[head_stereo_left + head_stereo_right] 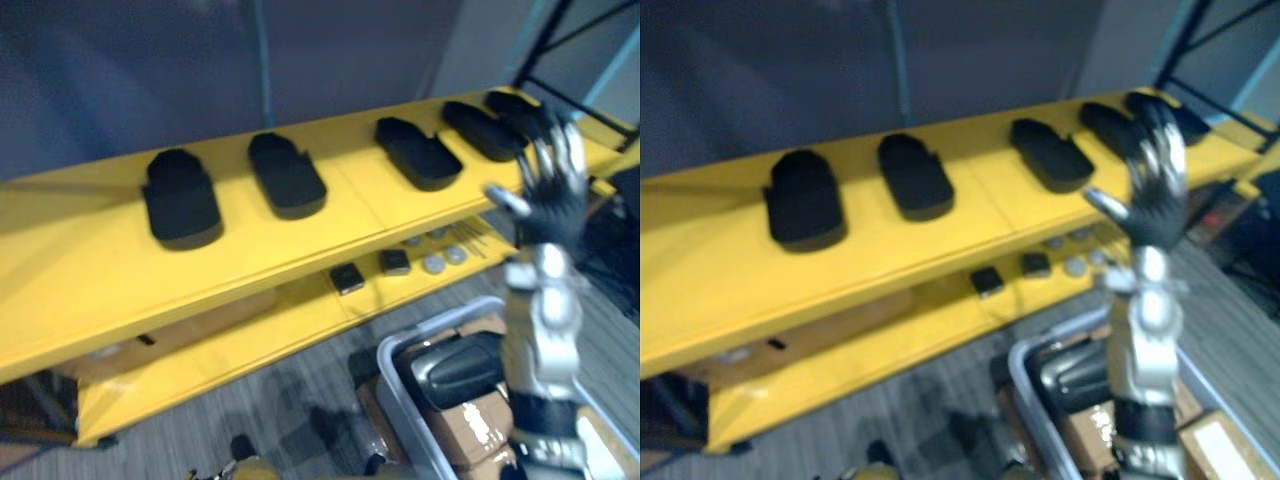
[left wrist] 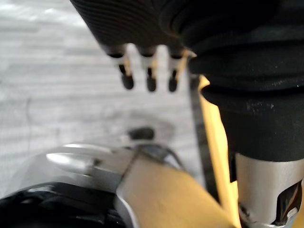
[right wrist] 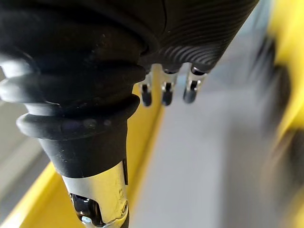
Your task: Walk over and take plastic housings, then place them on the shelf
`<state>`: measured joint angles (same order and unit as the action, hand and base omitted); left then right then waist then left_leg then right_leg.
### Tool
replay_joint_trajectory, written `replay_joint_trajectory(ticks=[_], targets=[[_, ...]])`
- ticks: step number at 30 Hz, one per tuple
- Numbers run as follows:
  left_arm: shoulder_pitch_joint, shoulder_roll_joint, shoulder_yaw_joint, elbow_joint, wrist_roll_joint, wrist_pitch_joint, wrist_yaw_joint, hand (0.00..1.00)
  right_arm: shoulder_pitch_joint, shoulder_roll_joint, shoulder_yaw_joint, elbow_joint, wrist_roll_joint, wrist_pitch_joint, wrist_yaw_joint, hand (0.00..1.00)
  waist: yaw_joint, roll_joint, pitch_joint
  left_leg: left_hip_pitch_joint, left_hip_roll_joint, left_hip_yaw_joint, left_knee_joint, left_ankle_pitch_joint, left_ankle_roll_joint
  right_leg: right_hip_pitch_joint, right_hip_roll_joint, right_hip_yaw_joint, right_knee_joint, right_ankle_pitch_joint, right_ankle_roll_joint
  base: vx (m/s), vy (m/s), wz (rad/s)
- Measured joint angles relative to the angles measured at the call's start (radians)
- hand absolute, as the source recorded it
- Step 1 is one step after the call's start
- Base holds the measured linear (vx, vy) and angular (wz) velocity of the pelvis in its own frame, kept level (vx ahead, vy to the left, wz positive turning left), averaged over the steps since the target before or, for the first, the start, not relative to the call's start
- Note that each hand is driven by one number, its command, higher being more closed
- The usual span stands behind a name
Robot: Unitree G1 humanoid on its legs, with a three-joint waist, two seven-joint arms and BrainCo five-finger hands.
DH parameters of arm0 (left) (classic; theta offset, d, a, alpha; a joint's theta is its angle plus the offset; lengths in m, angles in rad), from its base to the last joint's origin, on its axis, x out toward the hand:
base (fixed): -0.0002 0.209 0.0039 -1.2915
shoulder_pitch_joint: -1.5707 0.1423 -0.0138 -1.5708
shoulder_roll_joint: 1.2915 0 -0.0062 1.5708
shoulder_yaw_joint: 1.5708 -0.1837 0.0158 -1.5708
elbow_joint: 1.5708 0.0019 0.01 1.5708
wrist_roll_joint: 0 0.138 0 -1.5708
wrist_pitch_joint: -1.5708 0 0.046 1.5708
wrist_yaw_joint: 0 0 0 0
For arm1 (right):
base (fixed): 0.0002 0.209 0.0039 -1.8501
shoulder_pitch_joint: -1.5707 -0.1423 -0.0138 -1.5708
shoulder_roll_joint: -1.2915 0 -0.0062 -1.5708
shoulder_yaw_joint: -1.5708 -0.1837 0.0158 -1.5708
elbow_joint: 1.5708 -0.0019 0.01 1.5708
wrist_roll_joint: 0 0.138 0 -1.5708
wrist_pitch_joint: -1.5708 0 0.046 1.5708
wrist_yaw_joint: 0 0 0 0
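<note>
Right hand (image 1: 550,215) raised, fingers (image 1: 574,152) spread, empty, near housings (image 1: 418,152) on shelf (image 1: 300,245).

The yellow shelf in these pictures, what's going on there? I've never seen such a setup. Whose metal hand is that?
It belongs to a walking humanoid robot. Two pictures come from cameras in its head, two from its wrists. The yellow shelf carries five black plastic housings in a row on its upper board. The silver right hand is raised before the shelf's right end, fingers spread, holding nothing. The left hand hangs over the floor, also empty.
</note>
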<state>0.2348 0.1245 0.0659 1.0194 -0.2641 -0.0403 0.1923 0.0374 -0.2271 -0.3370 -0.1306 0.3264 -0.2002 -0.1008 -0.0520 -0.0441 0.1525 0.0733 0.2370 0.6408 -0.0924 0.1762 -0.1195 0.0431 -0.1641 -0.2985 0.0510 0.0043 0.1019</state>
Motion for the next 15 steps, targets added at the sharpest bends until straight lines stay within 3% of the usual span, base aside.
replay_joint_trajectory(ticks=[3,5,7,12,15], targets=[[-0.014,0.006,-0.013,0.013,0.054,0.023,-0.002,0.00,0.124,0.056,-0.069,0.198,-0.112,-0.021,-0.134,0.00,-0.027,0.012,-0.013,0.028,0.001,0.051,0.001,-0.008,-0.009,-0.004,0.005,0.036,-0.004,0.015,0.004,0.06,0.005,-0.49],[-0.016,0.008,-0.026,0.013,0.107,0.027,-0.010,0.00,0.159,0.104,-0.104,0.282,-0.107,-0.036,-0.217,0.00,-0.040,0.019,-0.018,0.036,-0.002,0.064,0.001,-0.014,-0.011,-0.007,0.004,0.053,-0.008,0.016,0.006,0.03,0.017,-0.25],[-0.022,0.016,-0.048,0.012,0.180,0.035,-0.028,0.00,0.186,0.146,-0.131,0.309,-0.109,-0.083,-0.304,0.00,-0.054,0.022,-0.020,0.042,-0.008,0.084,0.001,-0.021,-0.011,-0.014,-0.001,0.068,-0.012,0.018,0.008,0.03,0.035,-0.18],[-0.024,0.016,-0.051,0.004,0.287,0.074,-0.079,0.00,0.181,0.157,-0.112,0.258,-0.165,-0.100,-0.383,0.00,-0.073,0.028,-0.040,0.075,-0.009,0.196,0.000,-0.042,-0.028,-0.072,0.013,0.184,-0.016,0.034,0.010,0.01,0.033,-0.63],[-0.014,0.024,-0.050,0.004,0.320,0.084,-0.095,0.00,0.199,0.161,-0.113,0.246,-0.177,-0.100,-0.379,0.00,-0.099,0.015,-0.048,0.120,-0.007,0.279,0.002,-0.057,-0.049,-0.094,0.038,0.277,-0.022,0.051,0.005,0.02,0.010,-0.98]])
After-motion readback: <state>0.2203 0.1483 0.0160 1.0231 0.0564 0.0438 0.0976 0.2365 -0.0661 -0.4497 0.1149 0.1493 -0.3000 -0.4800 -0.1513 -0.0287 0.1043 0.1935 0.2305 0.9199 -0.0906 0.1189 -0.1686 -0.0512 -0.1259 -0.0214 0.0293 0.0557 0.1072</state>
